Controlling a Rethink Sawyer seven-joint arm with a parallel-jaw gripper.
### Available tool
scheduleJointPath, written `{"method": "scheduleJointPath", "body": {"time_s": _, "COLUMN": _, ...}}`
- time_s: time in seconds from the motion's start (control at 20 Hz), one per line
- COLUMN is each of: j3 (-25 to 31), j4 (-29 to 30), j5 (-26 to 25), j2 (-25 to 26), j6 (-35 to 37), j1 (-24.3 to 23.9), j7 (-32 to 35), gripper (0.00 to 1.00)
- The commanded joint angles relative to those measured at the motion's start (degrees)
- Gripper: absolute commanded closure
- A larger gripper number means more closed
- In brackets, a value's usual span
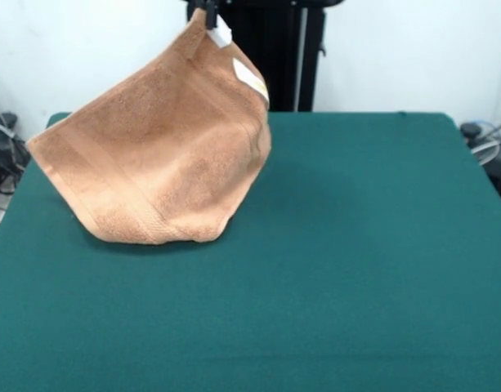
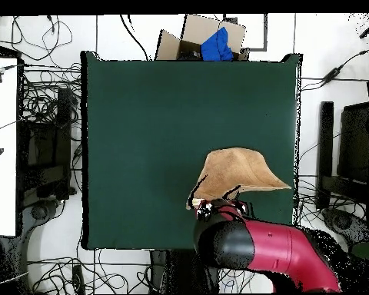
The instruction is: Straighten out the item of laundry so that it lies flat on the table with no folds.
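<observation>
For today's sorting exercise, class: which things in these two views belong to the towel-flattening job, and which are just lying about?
Part of the job:
- the towel, hanging by its tagged corner, lower edge on the cloth
- the green table
- the claw gripping that corner
- the red arm

Just lying about:
- cardboard box with something blue in it
- floor cables

The towel (image 1: 164, 155) hung from the gripper (image 1: 208, 15) at its top corner, its lower edge resting on the table (image 1: 356, 245). In the front view it stood left of centre, toward the far edge.
</observation>
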Motion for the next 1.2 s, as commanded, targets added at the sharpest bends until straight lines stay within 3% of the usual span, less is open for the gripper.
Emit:
{"method": "scheduleJointPath", "body": {"time_s": 0.05, "j3": 1.38, "j4": -2.0, "j5": 0.01, "j2": 0.1, "j6": 5.81, "j1": 2.22, "j7": 1.0, "gripper": 1.0}}
{"method": "scheduleJointPath", "body": {"time_s": 1.2, "j3": 0.66, "j4": -6.74, "j5": -4.97, "j2": 3.43, "j6": 0.18, "j1": 5.29, "j7": 2.11, "gripper": 1.0}}
